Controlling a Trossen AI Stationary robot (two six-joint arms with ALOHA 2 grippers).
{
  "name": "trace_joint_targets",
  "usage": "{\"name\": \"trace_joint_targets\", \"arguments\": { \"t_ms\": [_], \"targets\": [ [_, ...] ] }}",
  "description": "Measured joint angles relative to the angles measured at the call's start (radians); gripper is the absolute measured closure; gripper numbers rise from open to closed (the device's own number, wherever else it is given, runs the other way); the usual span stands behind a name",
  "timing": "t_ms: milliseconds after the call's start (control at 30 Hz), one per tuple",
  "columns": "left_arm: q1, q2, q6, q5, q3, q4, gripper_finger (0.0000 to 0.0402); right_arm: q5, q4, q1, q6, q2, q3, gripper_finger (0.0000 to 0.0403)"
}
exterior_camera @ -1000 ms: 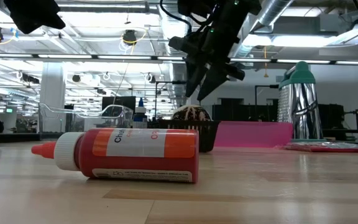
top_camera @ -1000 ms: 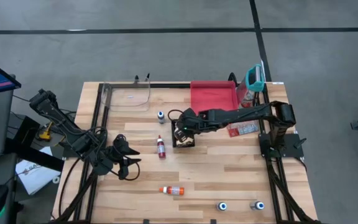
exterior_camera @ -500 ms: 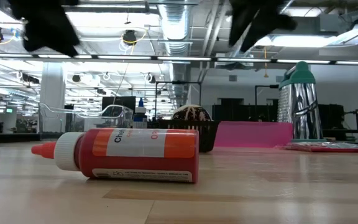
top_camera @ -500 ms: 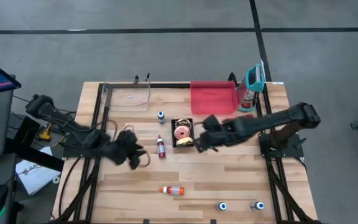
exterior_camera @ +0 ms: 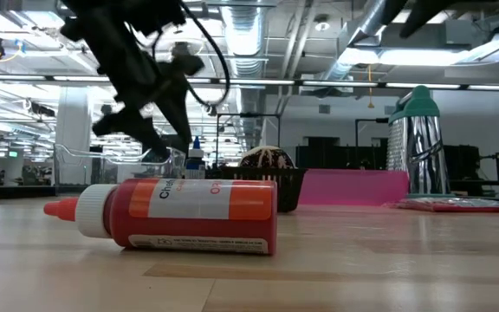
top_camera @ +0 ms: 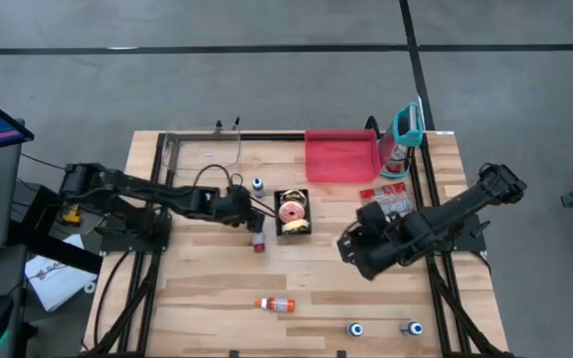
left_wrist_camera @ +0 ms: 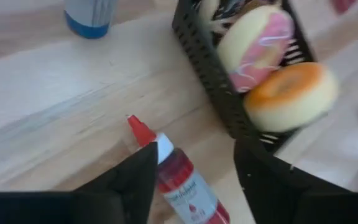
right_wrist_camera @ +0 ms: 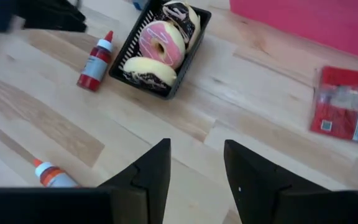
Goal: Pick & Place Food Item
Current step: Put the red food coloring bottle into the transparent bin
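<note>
The left gripper (top_camera: 250, 214) hangs with its fingers spread and empty above the small red bottle (top_camera: 258, 239) lying on the table (top_camera: 316, 288), just beside the black basket (top_camera: 292, 213) of doughnuts; in the left wrist view the bottle's red tip shows between the two dark fingers (left_wrist_camera: 126, 180), and the pink-iced doughnut (left_wrist_camera: 257, 37) and an orange-topped one (left_wrist_camera: 291, 96) sit in the basket close by. The right gripper (top_camera: 351, 251) is held off the table, well apart from the basket toward the right side, its fingers (right_wrist_camera: 151, 171) parted with nothing between them. An orange-labelled bottle (top_camera: 277, 303) lies nearer the front edge, and a red tray (top_camera: 342, 157) sits at the back.
</note>
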Motion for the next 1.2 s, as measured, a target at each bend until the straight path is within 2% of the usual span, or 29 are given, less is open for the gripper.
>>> {"name": "trace_joint_targets", "arguments": {
  "t_ms": [200,400,533,633,867,1033,1133,1200],
  "targets": [
    [0.009,0.124,-0.111,0.048,0.0,0.032,0.0136,0.038,-0.031,0.074,0.107,-0.006,0.0,0.026],
    [0.013,0.211,-0.207,0.049,0.0,0.065,0.0129,0.048,-0.044,0.113,0.134,-0.011,0.0,0.026],
    [0.019,0.246,-0.286,0.029,0.004,0.068,0.0148,0.077,-0.048,0.131,0.144,-0.017,-0.001,0.026],
    [0.023,0.254,-0.33,0.011,0.003,0.063,0.0178,0.086,-0.048,0.137,0.144,-0.022,-0.001,0.026],
    [0.036,0.233,-0.318,-0.022,0.0,0.044,0.0295,0.119,-0.051,0.149,0.154,-0.035,-0.001,0.026],
    [0.037,0.155,-0.259,-0.052,-0.002,0.026,0.0295,0.146,-0.052,0.15,0.171,-0.035,-0.001,0.026],
    [0.028,0.051,-0.24,-0.048,-0.002,-0.009,0.0295,0.152,-0.051,0.15,0.181,-0.035,-0.001,0.026],
    [0.011,-0.048,-0.231,-0.098,-0.002,-0.055,0.0295,0.162,-0.052,0.15,0.197,-0.035,-0.001,0.026]
  ]
}}
